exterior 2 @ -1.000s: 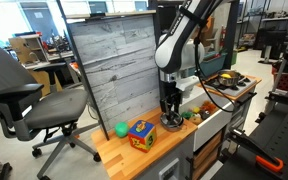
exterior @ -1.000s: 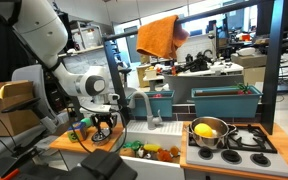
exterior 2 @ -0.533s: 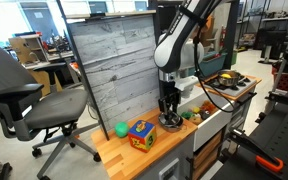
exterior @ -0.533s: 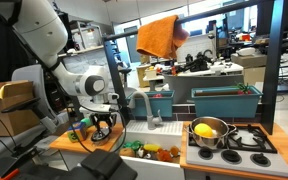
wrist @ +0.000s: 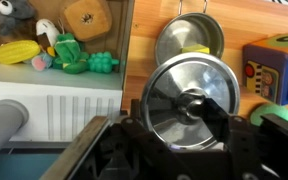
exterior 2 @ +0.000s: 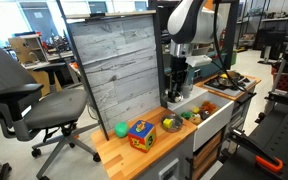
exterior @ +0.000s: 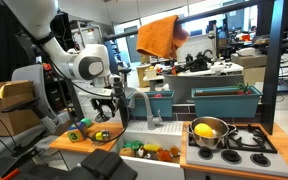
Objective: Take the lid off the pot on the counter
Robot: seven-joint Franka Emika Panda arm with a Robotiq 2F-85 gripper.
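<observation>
On the wooden table [wrist: 142,50], the pot [wrist: 189,42] stood open below the end effector [wrist: 187,108], which gripped the lid [wrist: 169,85].

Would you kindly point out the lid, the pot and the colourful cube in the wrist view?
lid [wrist: 166,98], wrist view, its shiny top.
pot [wrist: 189,38], wrist view, its open inside.
cube [wrist: 276,62], wrist view, its upper face.

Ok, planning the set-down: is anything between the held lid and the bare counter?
Yes, the pot is. The gripper holds the lid above the counter; the pot sits beneath the lid, the cube off to one side.
</observation>
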